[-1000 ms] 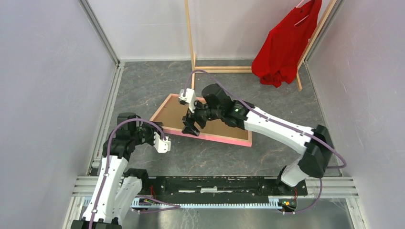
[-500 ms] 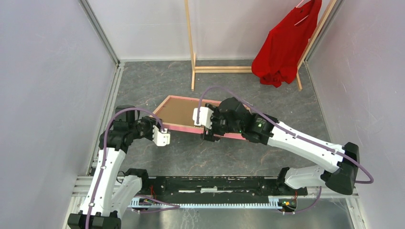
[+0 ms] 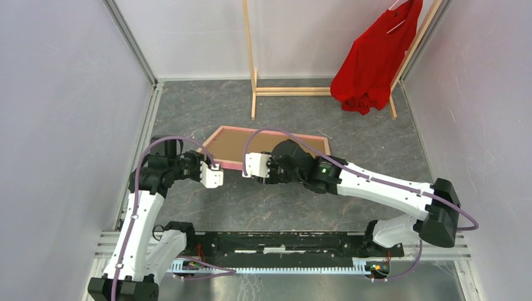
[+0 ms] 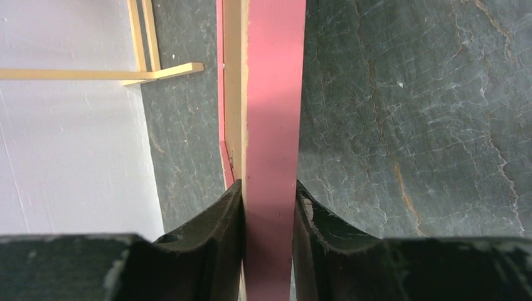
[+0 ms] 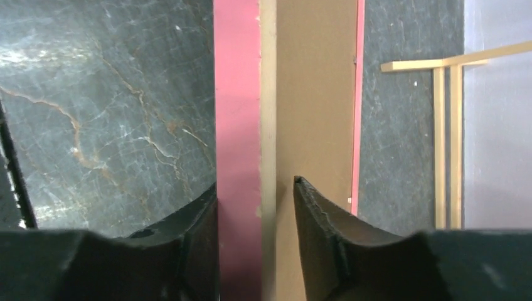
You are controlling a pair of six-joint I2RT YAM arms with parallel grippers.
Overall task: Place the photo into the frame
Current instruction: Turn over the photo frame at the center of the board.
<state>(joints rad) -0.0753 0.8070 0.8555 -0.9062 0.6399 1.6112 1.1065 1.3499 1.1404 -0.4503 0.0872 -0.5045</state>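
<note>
Jaws clamping frame (image 3: 231, 147), left gripper (image 4: 268, 188)

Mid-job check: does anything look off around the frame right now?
Yes. The frame sits at a slant, brown backing up, with the left gripper clamped on its pink rail and the right gripper straddling that rail. The photo shows in no view, so nothing is at hand to insert.

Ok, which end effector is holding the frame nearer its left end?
The left end effector, clamped on the frame's pink edge at that end; the right end effector straddles it nearer the middle.
</note>
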